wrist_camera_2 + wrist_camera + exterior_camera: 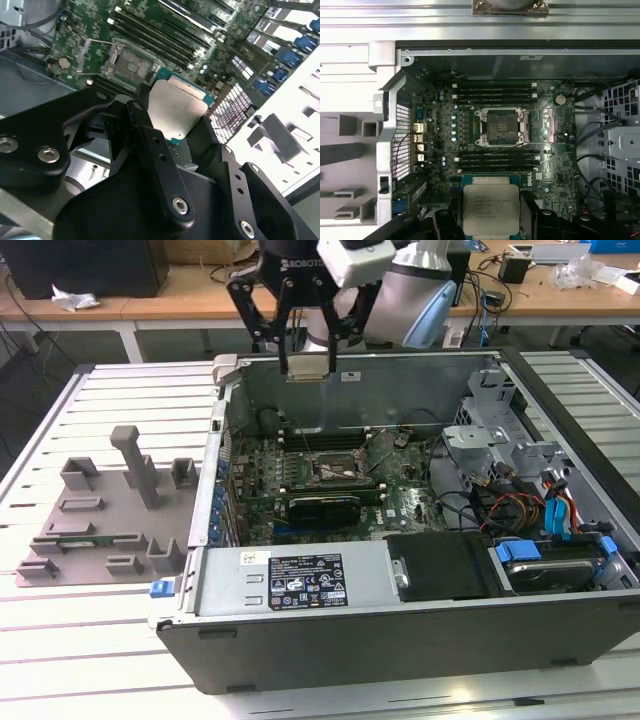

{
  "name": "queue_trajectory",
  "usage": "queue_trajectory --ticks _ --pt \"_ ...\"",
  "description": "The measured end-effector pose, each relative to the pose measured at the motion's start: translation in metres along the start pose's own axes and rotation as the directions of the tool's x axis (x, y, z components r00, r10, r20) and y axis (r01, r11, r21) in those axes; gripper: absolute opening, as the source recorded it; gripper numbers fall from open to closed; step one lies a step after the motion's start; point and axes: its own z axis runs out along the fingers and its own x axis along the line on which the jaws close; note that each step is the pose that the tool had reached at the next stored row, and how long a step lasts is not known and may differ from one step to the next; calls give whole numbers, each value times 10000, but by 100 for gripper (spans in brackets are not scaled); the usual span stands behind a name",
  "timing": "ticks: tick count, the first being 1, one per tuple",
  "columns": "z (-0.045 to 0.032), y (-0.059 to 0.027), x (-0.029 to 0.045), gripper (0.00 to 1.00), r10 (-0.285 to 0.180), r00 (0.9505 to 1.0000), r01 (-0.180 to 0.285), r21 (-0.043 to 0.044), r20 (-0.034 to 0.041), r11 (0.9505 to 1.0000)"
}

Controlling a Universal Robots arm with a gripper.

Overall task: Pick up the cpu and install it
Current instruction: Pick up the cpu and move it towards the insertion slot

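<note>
My gripper (308, 358) hangs above the motherboard in the open computer case and is shut on the cpu (308, 367), a thin square chip with a silver-grey top. In both wrist views the cpu (175, 107) (491, 209) sits edge-held between the black fingers (145, 125) (529, 212). The open socket (501, 126) (335, 468) (129, 65) lies on the green motherboard below, its dark square frame showing with nothing in it. The chip is well above the board and offset from the socket.
The case (300, 585) lies open on a slatted white table. Memory slots (492, 92) flank the socket. A drive cage and cables (520, 490) fill the exterior view's right. A grey moulded tray (70, 540) with upright posts stands to the exterior view's left.
</note>
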Motion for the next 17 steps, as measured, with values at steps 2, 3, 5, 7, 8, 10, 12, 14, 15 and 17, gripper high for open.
queue_trajectory --ticks 2,3,5,7,8,10,12,14,15,17 --pt "1 2 -77 55 3 10000 -3 0 0 10000" --pt "1 2 -97 55 2 10000 -2 1 -1 10000" --pt "2 2 -112 55 1 10000 -1 0 0 10000" --pt "2 3 -113 55 4 10000 -4 0 0 10000" --pt "3 2 -114 55 3 10000 -3 0 0 10000" --pt "23 2 -119 55 0 10000 0 1 -3 10000" --pt "68 -1 -131 55 3 10000 -3 1 -16 10000" --pt "117 -3 -154 55 4 10000 -4 1 -37 10000" --pt "140 -4 -166 55 5 10000 -5 0 -46 10000" --pt "200 -6 -189 55 5 10000 -5 2 -61 10000"
